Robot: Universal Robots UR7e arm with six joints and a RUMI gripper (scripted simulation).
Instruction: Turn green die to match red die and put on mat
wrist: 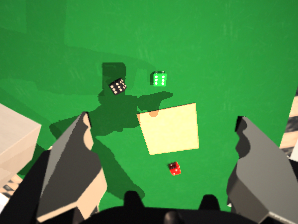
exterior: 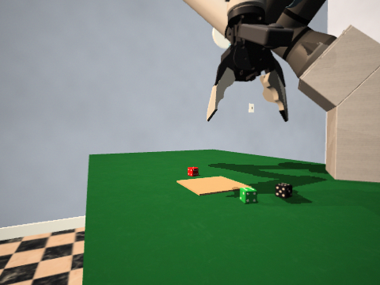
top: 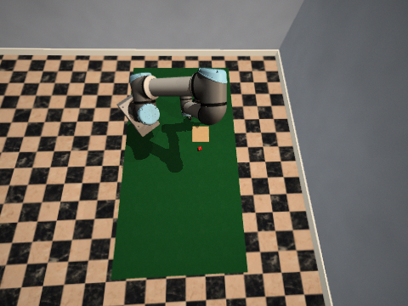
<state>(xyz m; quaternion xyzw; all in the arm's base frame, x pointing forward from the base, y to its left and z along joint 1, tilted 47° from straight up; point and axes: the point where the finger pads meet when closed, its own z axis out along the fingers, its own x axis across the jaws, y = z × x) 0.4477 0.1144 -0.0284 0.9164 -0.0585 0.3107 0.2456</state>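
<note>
The green die (exterior: 248, 195) (wrist: 159, 79) lies flat on the green table top, off the mat near one corner, with six pips on top in the wrist view. The tan mat (top: 201, 133) (exterior: 210, 186) (wrist: 172, 130) holds no die. The red die (top: 200, 149) (exterior: 192, 171) (wrist: 174, 168) sits beyond the mat's opposite side; its top number is too small to read surely. The black die (exterior: 283, 191) (wrist: 118, 86) sits beside the green one, off the mat. My gripper (exterior: 247, 120) (wrist: 161, 114) is open and empty, high above the table. The arm hides the green and black dice in the top view.
The arm's angular base block (top: 143, 129) (exterior: 354, 138) (wrist: 15, 137) stands at one side of the green table top (top: 183, 221) (exterior: 158, 237) (wrist: 240, 50). Arm shadows fall around the black die and across one mat corner.
</note>
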